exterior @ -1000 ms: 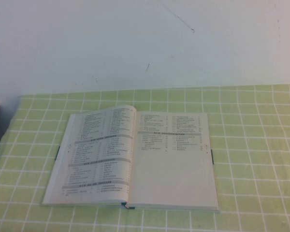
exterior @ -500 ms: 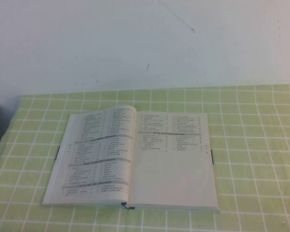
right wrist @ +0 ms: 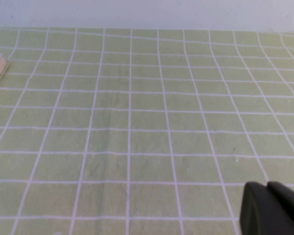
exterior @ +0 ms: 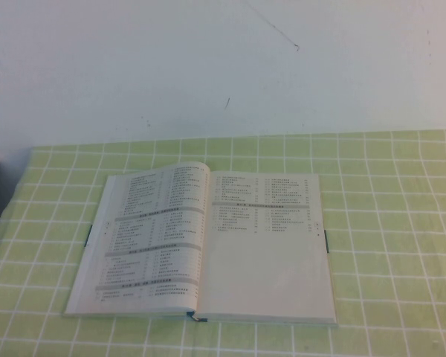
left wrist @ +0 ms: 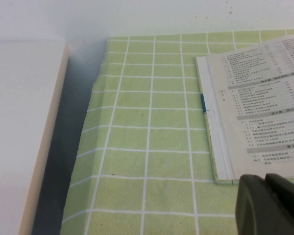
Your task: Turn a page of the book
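On the green checked cloth (exterior: 386, 223) the book (exterior: 208, 245) lies open untouched, so the page (exterior: 271, 253) should be lifted lightly by its outer edge, the right gripper (right wrist: 272, 208) being clenched empty over bare cloth beside it, the left gripper (left wrist: 269, 203) near the book's left corner, its jaws shut.

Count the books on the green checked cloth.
1. The book lies open and flat mid-cloth. Left gripper hangs by its left edge; right gripper, shut, hangs over bare cloth to its right. More may lie outside view.

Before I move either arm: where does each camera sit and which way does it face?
High: raised on the robot's side, looking down at the open book on the green cloth; no arms show.
Left wrist: low beside the book, left gripper shut.
Right wrist: over bare cloth, right gripper shut.
High and left wrist share the book.
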